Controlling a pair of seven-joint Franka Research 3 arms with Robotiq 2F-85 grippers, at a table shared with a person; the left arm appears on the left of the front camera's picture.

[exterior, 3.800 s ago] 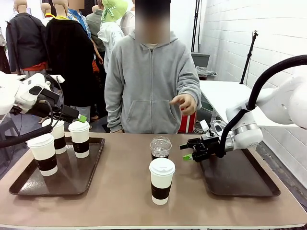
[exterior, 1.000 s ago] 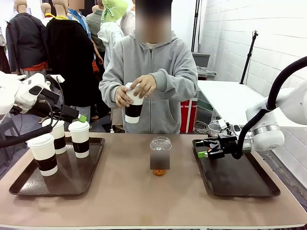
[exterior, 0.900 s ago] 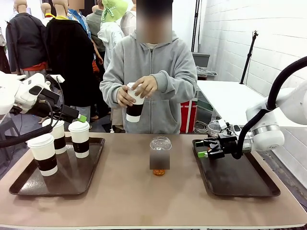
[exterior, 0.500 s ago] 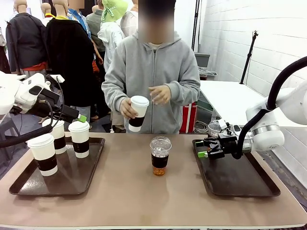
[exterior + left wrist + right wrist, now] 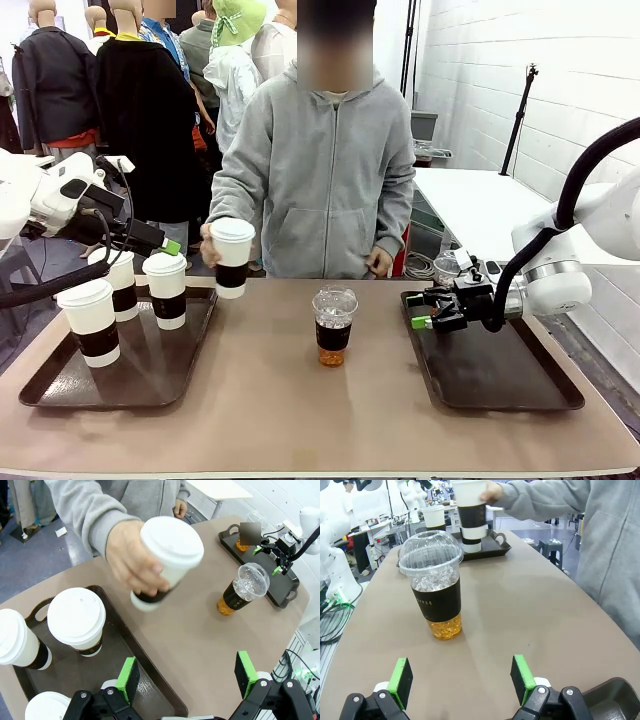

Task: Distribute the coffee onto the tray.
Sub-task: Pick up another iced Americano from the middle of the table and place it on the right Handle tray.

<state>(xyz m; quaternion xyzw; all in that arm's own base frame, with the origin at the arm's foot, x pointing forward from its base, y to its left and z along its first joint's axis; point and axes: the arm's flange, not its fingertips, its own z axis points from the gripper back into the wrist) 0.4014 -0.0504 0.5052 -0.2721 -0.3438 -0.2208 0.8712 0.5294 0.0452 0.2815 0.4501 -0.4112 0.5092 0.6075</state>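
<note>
Lower left of the front view: the left tray (image 5: 150,375) carries three lidded paper cups. The nearest paper cup (image 5: 90,322) stands at its left side and the middle paper cup (image 5: 167,290) farther back. The back paper cup (image 5: 121,283) is partly hidden behind cable and gripper.

Centre: the plastic cup (image 5: 334,326) stands upright on the bare table between the trays, with amber drink at its base.

Lower right: you have the right gripper (image 5: 421,320) over the left end of the right tray (image 5: 500,375), fingers spread and empty. A clear domed thing (image 5: 447,267) behind it is another plastic cup, partly hidden.

Upper left: the left gripper (image 5: 172,246) hangs above the tray's cups. The left wrist view shows it spread and holding nothing.

Farthest: the person's hand (image 5: 209,246) holds a fourth paper cup (image 5: 232,258), tilted, by the left tray's far right corner. The cup does not touch the tray.
</note>
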